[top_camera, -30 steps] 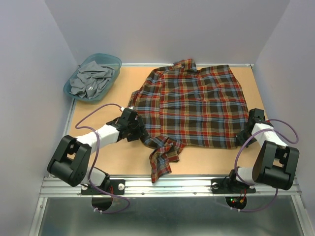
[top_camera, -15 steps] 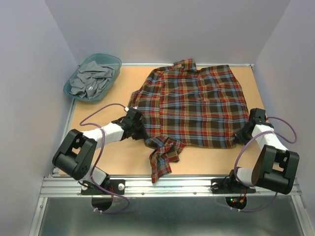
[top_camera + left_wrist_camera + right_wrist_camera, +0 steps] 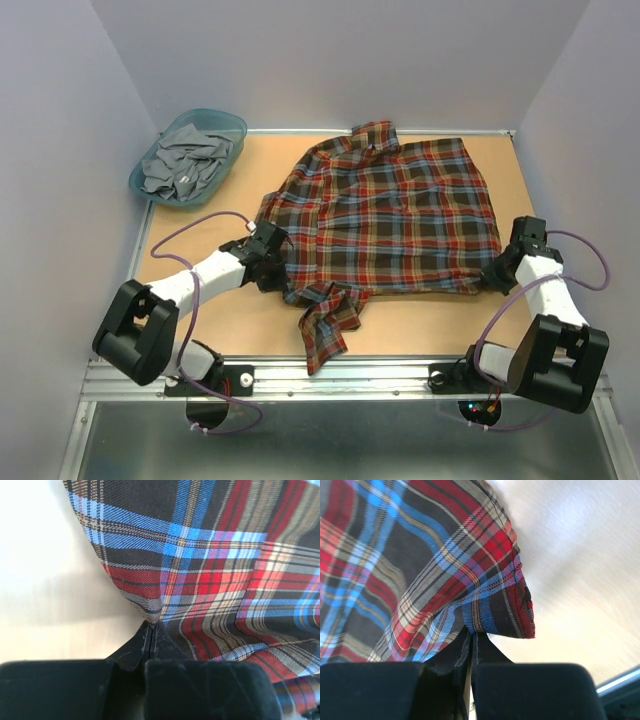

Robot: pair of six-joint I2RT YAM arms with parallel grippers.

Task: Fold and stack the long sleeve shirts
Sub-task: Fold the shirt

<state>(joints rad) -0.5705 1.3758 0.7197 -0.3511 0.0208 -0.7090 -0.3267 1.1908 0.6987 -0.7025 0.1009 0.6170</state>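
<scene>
Leftward, teal basket [image 3: 137, 188] — crumpled grey cloth [image 3: 185, 160] inside, plaid shirt [image 3: 390, 210] beside

Plaid flannel shirt [image 3: 390, 215] flat on the bench [image 3: 420, 325], left end effector [image 3: 282, 272] and right end effector [image 3: 490, 275] at its near corners, teal basket [image 3: 238, 125] at the far-left corner.

The plaid shirt [image 3: 390, 215] lies spread on the bench [image 3: 440, 322], collar [image 3: 375, 133] to the left. One sleeve [image 3: 330, 325] bunches nearside; I pinch both side edges.
</scene>
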